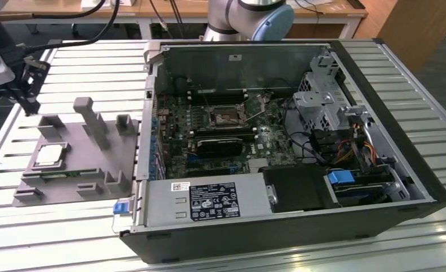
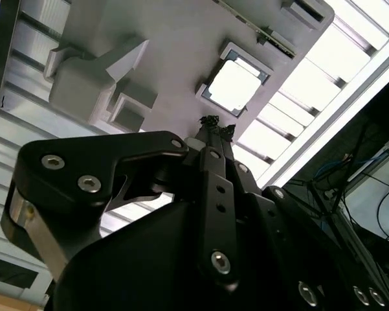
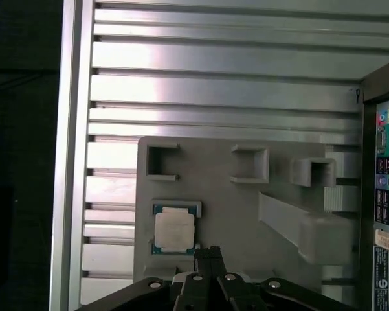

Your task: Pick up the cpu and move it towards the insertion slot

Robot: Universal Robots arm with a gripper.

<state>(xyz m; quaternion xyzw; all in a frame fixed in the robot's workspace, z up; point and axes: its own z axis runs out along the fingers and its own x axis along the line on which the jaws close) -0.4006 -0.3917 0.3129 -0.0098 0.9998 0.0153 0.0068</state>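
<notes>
The cpu (image 1: 50, 154) lies flat in a square recess of the grey fixture plate (image 1: 79, 170) at the exterior view's left; its silver top also shows in both wrist views (image 2: 233, 85) (image 3: 175, 230). My gripper (image 1: 30, 105) hangs above the table at the far left edge, apart from the cpu. In both wrist views its black fingertips (image 2: 213, 123) (image 3: 208, 251) are pressed together with nothing between them, and the cpu lies just beyond them. The insertion slot (image 1: 224, 115), a silver-framed socket, sits on the motherboard inside the open computer case.
The open computer case (image 1: 404, 170) fills the middle and right of the slatted metal table (image 1: 79, 68). Upright grey blocks (image 1: 94, 127) rise from the fixture plate around the cpu. A drive cage (image 1: 321, 107), cables and a power supply (image 1: 207, 201) crowd the case.
</notes>
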